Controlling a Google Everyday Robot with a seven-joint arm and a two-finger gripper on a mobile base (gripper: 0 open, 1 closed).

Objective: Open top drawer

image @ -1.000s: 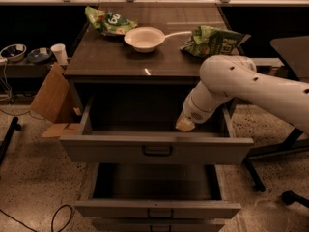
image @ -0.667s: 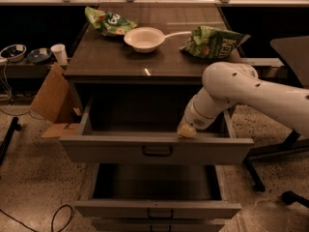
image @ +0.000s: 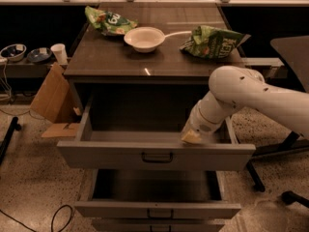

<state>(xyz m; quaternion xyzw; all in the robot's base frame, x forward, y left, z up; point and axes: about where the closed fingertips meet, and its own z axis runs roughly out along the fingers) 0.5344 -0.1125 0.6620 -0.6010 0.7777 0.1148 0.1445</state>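
The top drawer [image: 111, 154] is a wide grey drawer with a dark curved bar handle [image: 157, 157] at the centre of its front. It stands pulled well out of the cabinet and its inside looks empty. My gripper [image: 191, 137] hangs at the end of the white arm [image: 251, 93], which comes in from the right. The gripper tip sits inside the drawer, right behind the upper edge of the drawer front, to the right of the handle.
The drawer below [image: 154, 210] is also pulled out. On the cabinet top [image: 96, 62] are a white bowl [image: 145, 37] and two green snack bags [image: 110, 21] [image: 212, 41]. Cardboard [image: 50, 98] leans at the left. A chair base [image: 289, 144] stands at the right, and a cable [image: 58, 216] lies on the floor.
The gripper has moved a little forward and to the right, and the top drawer front has slid slightly further out with it.
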